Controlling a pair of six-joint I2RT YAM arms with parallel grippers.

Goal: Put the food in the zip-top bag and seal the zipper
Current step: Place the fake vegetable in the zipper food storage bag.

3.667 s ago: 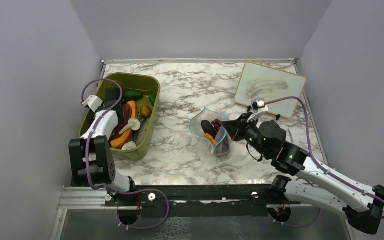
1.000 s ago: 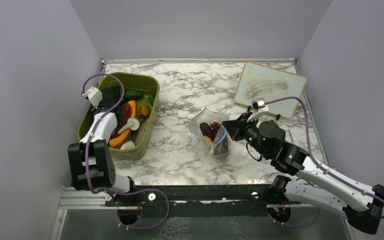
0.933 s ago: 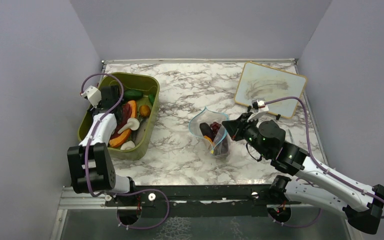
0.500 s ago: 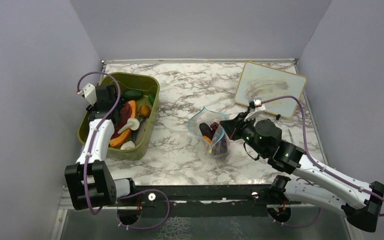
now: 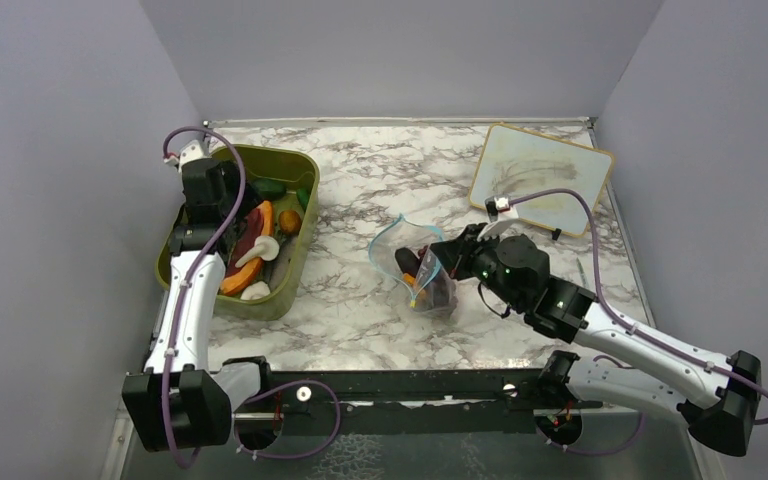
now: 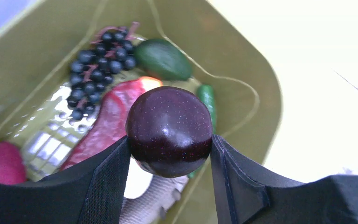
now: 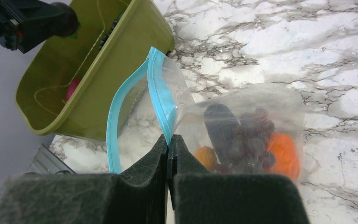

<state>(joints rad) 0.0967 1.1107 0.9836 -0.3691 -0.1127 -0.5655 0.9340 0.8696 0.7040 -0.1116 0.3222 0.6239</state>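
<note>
The right gripper (image 7: 170, 148) is pinched tight on the thin teal-blue zipper strip (image 7: 162, 95) of the clear crinkly plastic bag (image 7: 261, 100). The bag rests mid-way across the white marble table (image 5: 360, 330) with its mouth gaping; a dark purple piece (image 7: 218, 123), dark red chunks (image 7: 254, 122) and orange pieces (image 7: 284, 151) lie inside. Farther left, the left gripper (image 6: 169, 142) clamps a glossy dark purple ball (image 6: 169, 116) above the olive-green plastic tub (image 6: 244, 74), where a grape bunch (image 6: 95, 60), a red slice (image 6: 105, 123) and green pieces (image 6: 163, 58) lie. A framed whiteboard (image 5: 538, 178) lies at the far right.
</note>
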